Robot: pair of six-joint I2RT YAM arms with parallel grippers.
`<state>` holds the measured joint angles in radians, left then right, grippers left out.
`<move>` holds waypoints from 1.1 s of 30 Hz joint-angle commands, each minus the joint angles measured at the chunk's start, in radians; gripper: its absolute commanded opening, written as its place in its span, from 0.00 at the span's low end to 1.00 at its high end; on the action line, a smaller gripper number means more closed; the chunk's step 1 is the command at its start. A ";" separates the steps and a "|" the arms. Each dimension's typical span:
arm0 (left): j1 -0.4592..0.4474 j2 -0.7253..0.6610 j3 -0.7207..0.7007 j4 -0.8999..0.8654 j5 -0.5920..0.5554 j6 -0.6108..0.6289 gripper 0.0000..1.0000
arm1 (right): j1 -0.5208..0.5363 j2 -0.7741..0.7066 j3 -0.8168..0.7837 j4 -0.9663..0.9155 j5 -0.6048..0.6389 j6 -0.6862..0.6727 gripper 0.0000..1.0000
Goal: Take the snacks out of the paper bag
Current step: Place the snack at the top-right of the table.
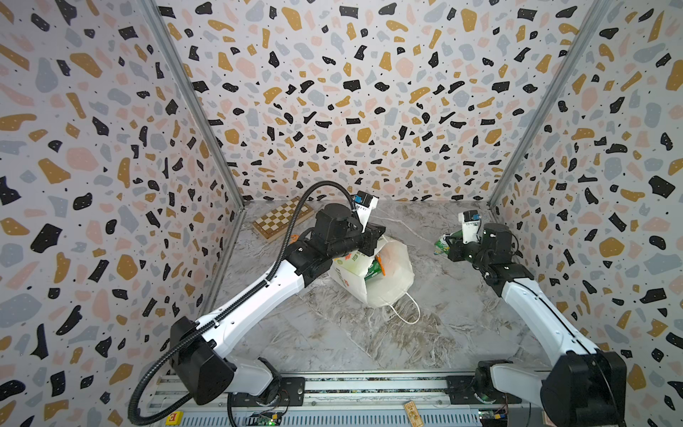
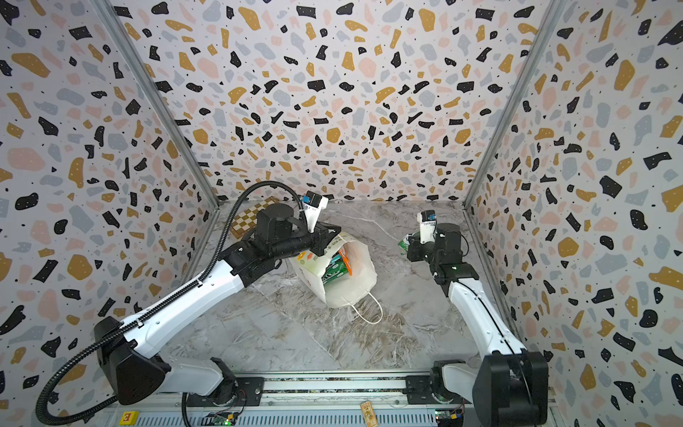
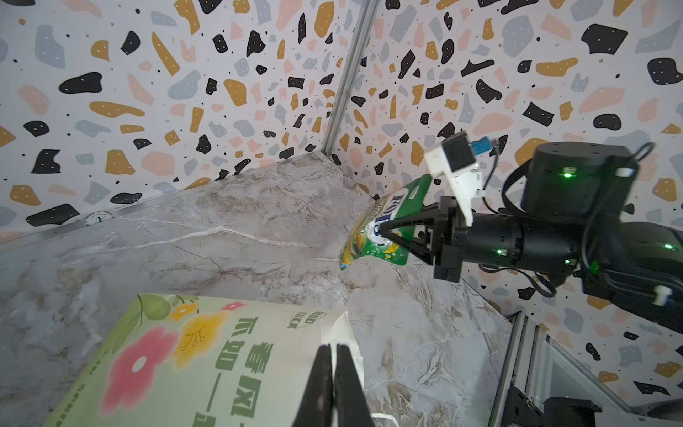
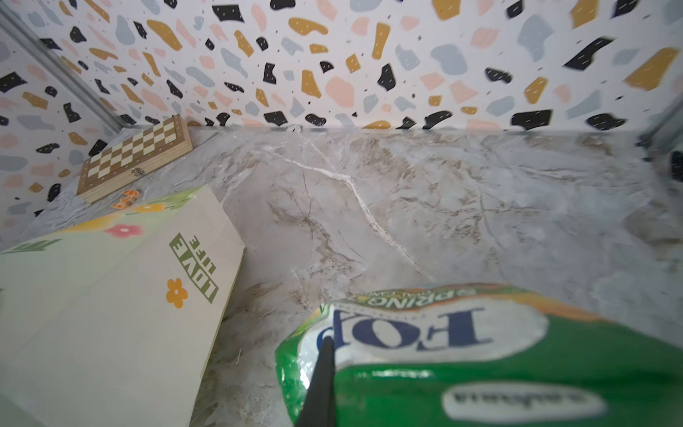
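The right fingers (image 3: pixel 392 230) are clenching on a green FOX'S packet (image 3: pixel 369 246), pinching it near the printed name; the right wrist view is showing the same packet (image 4: pixel 517 377) close under the camera. That packet is hanging in the air over the right side of the bench (image 1: pixel 369 351), to the right of the paper bag (image 1: pixel 391 284) and well apart from it. The left fingers (image 3: pixel 319 392) are pressing tightly together at the bag's far rim, and they are seemingly nipping the paper there and holding the mouth open.

Judging by this, the task is only getting under way. One snack is out of the bag but not yet set down, no packet is lying on the bench in view, and several are waiting inside.

The bag is sitting in the middle of the bench, tipped so that its mouth is gaping upward and toward the near side. One cord handle (image 1: pixel 406 314) is trailing on the bench in front of it. Inside, both top views are showing a second green packet (image 2: pixel 332 274) and an orange packet (image 2: pixel 345 260) standing on edge against each other. How many more are lying beneath them I cannot tell.

A wooden chessboard box (image 1: pixel 282 218) is lying at the far left, taking no part, with a tiny orange scrap (image 4: pixel 127 197) just beside it
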<state>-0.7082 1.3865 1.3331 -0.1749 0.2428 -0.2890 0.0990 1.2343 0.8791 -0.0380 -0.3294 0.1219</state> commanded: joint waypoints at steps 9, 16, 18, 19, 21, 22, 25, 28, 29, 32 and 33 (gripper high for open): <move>-0.004 -0.050 -0.018 0.003 -0.004 0.025 0.00 | -0.007 0.324 0.200 0.226 -0.304 -0.022 0.00; -0.004 -0.067 -0.029 -0.009 -0.022 0.036 0.00 | -0.014 0.511 0.339 0.234 -0.424 -0.033 0.00; -0.004 -0.065 -0.032 -0.008 -0.020 0.033 0.00 | -0.028 0.567 0.380 0.187 -0.435 -0.064 0.00; -0.003 -0.065 -0.033 -0.008 -0.019 0.033 0.00 | -0.037 0.591 0.392 0.171 -0.433 -0.075 0.00; -0.004 -0.066 -0.034 -0.006 -0.020 0.031 0.00 | -0.058 0.627 0.406 0.134 -0.424 -0.099 0.00; -0.004 -0.065 -0.036 -0.005 -0.018 0.031 0.00 | -0.065 0.645 0.417 0.103 -0.409 -0.118 0.00; -0.004 -0.063 -0.035 -0.005 -0.018 0.030 0.00 | -0.081 0.684 0.440 0.018 -0.357 -0.174 0.00; -0.004 -0.063 -0.034 -0.004 -0.016 0.030 0.00 | -0.093 0.691 0.427 -0.023 -0.291 -0.206 0.00; -0.004 -0.063 -0.035 -0.004 -0.017 0.029 0.00 | -0.097 0.687 0.418 -0.031 -0.263 -0.212 0.00; -0.004 -0.063 -0.034 -0.006 -0.016 0.028 0.00 | -0.104 0.681 0.391 -0.037 -0.189 -0.224 0.00; -0.004 -0.064 -0.033 -0.006 -0.015 0.028 0.00 | -0.108 0.683 0.386 -0.041 -0.170 -0.226 0.00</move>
<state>-0.7082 1.3415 1.3022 -0.2184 0.2268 -0.2726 -0.0032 1.9457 1.2816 -0.0151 -0.5972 -0.0620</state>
